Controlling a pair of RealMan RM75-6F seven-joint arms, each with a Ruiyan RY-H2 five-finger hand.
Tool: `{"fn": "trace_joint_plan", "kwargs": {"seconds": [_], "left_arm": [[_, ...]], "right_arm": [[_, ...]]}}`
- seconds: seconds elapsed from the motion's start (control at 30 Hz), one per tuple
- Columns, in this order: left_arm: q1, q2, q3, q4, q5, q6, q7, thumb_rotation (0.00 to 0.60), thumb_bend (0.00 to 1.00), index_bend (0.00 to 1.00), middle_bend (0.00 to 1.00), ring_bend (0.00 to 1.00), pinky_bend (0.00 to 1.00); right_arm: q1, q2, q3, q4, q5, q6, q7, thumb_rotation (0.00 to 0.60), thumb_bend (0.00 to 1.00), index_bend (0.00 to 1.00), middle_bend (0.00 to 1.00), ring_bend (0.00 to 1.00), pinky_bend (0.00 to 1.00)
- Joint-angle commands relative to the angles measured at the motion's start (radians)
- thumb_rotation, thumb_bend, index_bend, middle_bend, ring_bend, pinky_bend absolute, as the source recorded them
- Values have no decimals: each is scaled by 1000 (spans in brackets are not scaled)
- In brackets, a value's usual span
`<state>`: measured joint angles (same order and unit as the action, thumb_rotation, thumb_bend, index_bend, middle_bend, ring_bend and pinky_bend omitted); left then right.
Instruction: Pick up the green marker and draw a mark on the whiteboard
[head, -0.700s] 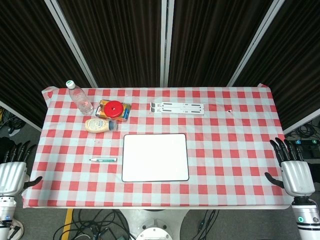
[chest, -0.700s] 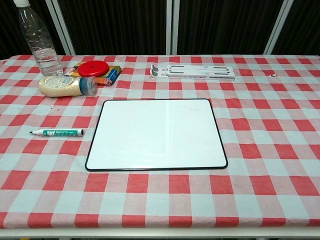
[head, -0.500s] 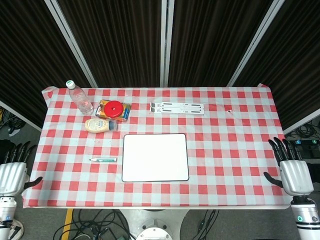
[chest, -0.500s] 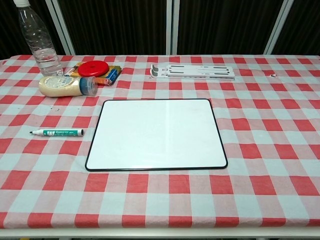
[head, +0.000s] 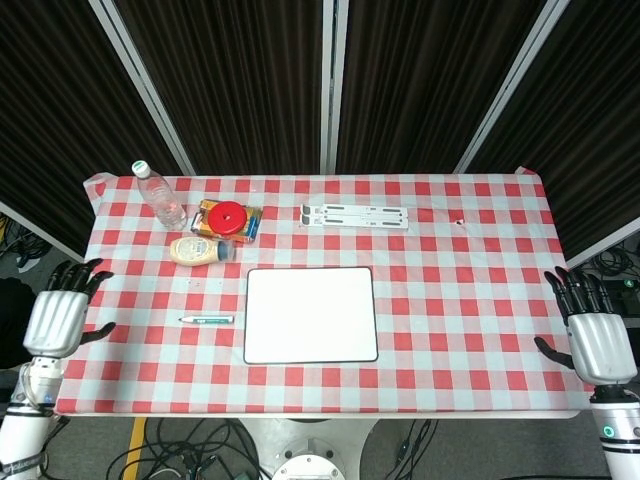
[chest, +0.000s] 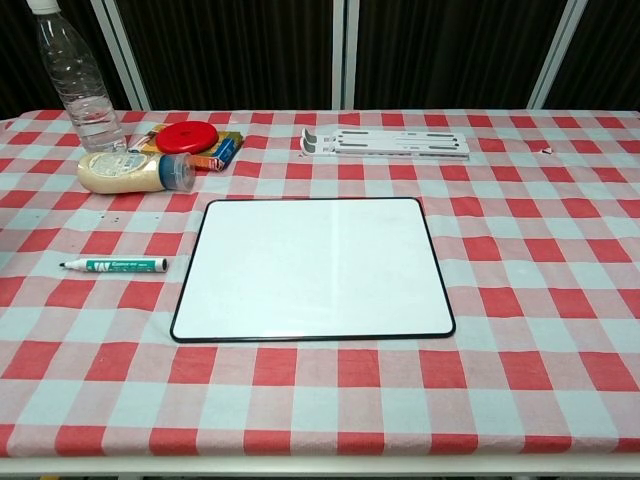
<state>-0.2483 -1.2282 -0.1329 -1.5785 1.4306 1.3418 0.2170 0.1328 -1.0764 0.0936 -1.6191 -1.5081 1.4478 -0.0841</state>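
Slim green marker (chest: 113, 265), flat glossy rectangular whiteboard (chest: 312, 268), checked tablecloth (chest: 520, 260)

The water bottle (chest: 78, 75) shows its cap at the chest view's top edge; the marker (head: 206, 319) label is unreadably small.

1. one green marker (chest: 114, 265)
2. one whiteboard (chest: 312, 267)
3. one clear water bottle (chest: 76, 72)
4. one squeeze bottle of pale sauce (chest: 133, 172), lying on its side
5. one flat box (chest: 222, 148) with one red round lid (chest: 187, 136) on it
6. one white slotted stand (chest: 385, 142)
7. two hands: left hand (head: 57, 319), right hand (head: 596, 338)
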Motion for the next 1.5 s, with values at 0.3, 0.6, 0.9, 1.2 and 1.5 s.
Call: {"fn": "trace_joint_plan", "kwargs": {"seconds": [0.3,0.6,0.9,1.2,1.5], "left_arm": [[-223,-209,-56,46,-163,-274,174,600,137,485,515,752,865],[-254,-332,-29,63,-316,-290,324,600,209,483,503,784,887],[-287,-422,-15,81,-432,-266,469,600,228,478,500,799,891],[-333,-466,-17,95,-546,-233,626,600,223,478,500,802,893],[-375,-481,-12,95,-635,-208,740,600,230,478,505,808,899]], "right_arm": [[0,19,-5,10,7,-8,33,600,78,0,61,0,0],[-4,10,-14,41,15,-17,67,600,78,0,68,0,0],[-3,4,-20,54,7,-18,82,600,78,0,70,0,0],[-6,1,-21,64,8,-14,94,600,80,0,76,0,0],[-8,-8,-20,86,11,-12,114,600,85,0,87,0,0]]}}
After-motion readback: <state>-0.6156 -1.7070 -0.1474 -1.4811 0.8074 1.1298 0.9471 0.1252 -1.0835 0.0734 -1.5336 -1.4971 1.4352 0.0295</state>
